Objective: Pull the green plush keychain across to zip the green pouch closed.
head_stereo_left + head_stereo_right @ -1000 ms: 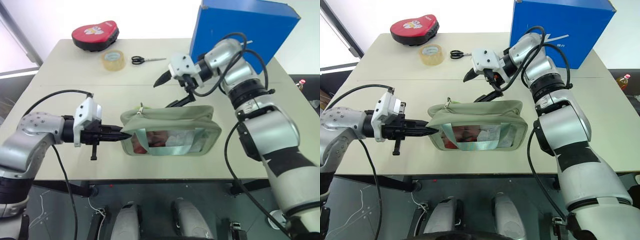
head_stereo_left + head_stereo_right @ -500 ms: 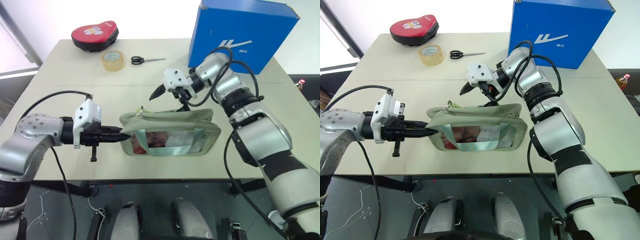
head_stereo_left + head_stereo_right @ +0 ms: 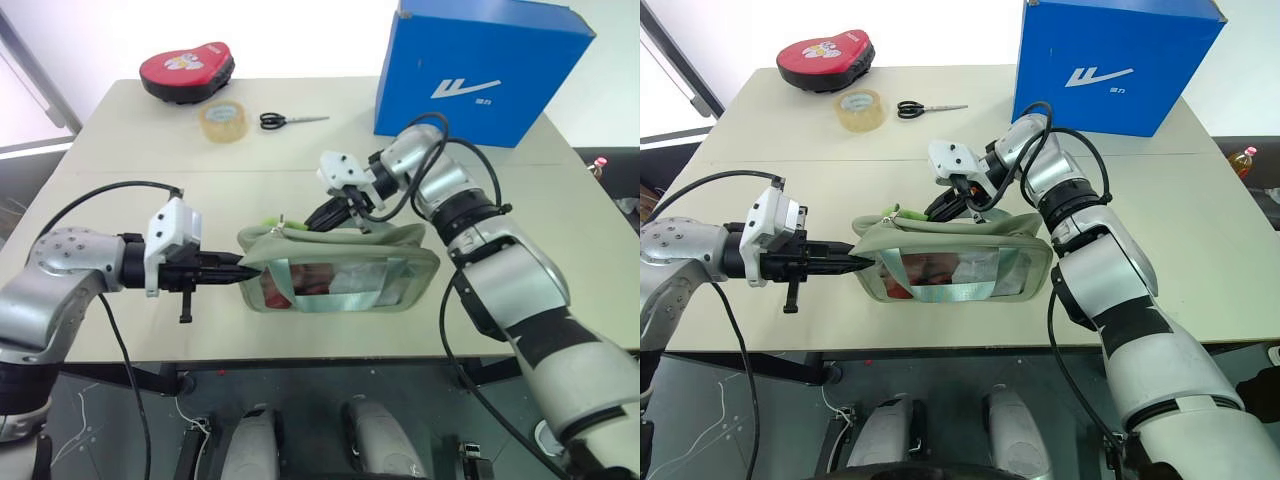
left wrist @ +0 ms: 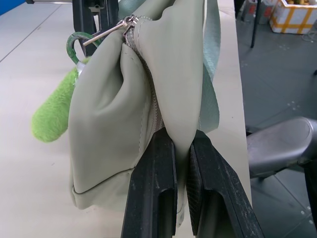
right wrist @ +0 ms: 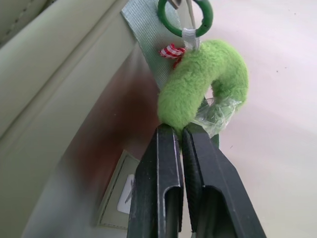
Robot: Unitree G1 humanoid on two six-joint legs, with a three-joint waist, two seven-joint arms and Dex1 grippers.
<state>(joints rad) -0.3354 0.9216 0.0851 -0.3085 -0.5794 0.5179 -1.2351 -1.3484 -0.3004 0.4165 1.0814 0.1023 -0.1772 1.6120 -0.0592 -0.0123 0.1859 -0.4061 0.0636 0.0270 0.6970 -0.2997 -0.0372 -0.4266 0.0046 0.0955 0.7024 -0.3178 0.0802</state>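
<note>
My right fingers (image 5: 179, 136) are pinching the soft, light keychain (image 5: 203, 84) at the pouch (image 3: 340, 265) top's left end. My left fingers (image 4: 185, 163) are clamping that end's limp fabric, steadying it.

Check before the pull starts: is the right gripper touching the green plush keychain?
Touching. In the right wrist view, the right gripper is shut on the end of the green plush keychain, fuzz pinched between its fingers.
</note>
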